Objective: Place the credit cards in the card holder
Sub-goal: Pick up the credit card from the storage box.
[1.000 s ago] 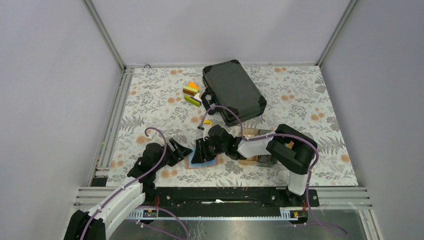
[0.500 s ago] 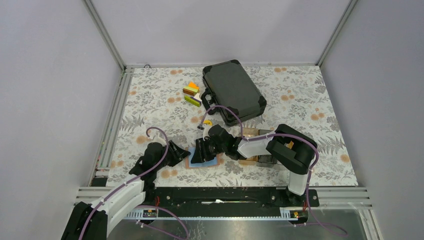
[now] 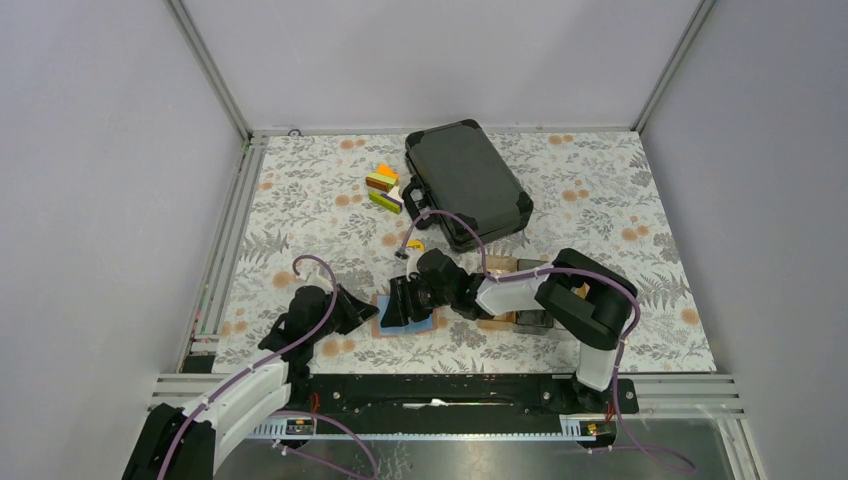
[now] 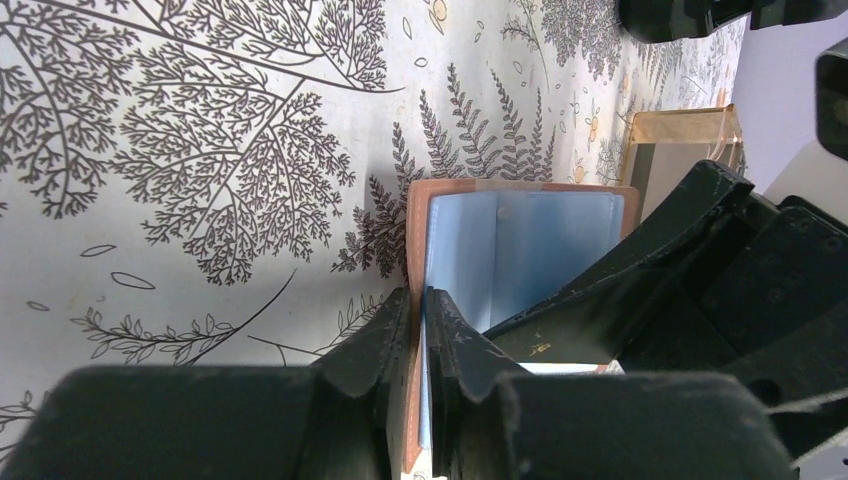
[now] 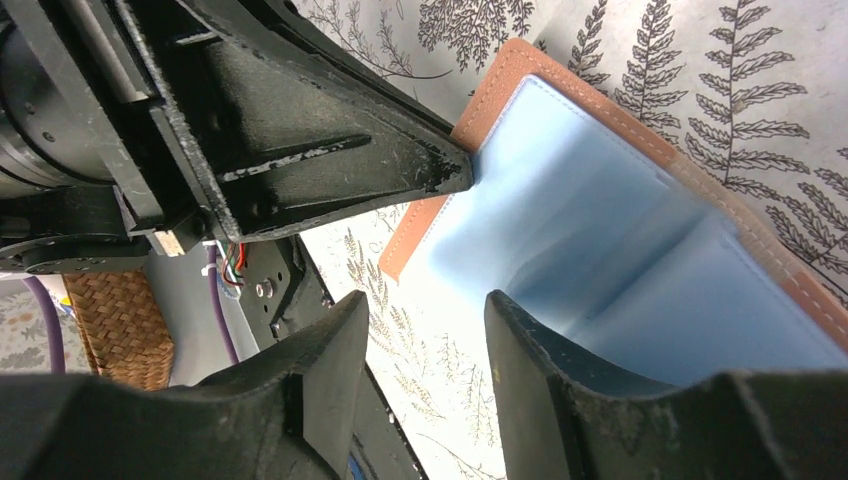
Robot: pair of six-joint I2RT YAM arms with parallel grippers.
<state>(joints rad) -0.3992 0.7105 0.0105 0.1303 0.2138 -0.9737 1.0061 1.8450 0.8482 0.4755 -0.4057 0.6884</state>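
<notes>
1. The left gripper (image 4: 418, 305) pinches the salmon edge of the card holder (image 4: 520, 245), its jaws nearly together, pinning the opened wallet flat on the flowered mat (image 3: 300, 200) near the arms' bases.
2. The right gripper (image 5: 425, 305) hovers just over the blue pockets, its jaws apart with nothing between them.
3. No credit cards show clearly in any view, so where they lie cannot be told.
4. Done well, the pinch should be firm and low, so the cover does not fold up while a card slides flat into a pocket mouth.
5. Both grippers crowd the same corner and could knock together. The clear tray (image 4: 690, 125) sits to the right of the card holder, with the black case (image 3: 467, 182) and coloured blocks (image 3: 383, 188) well apart.
</notes>
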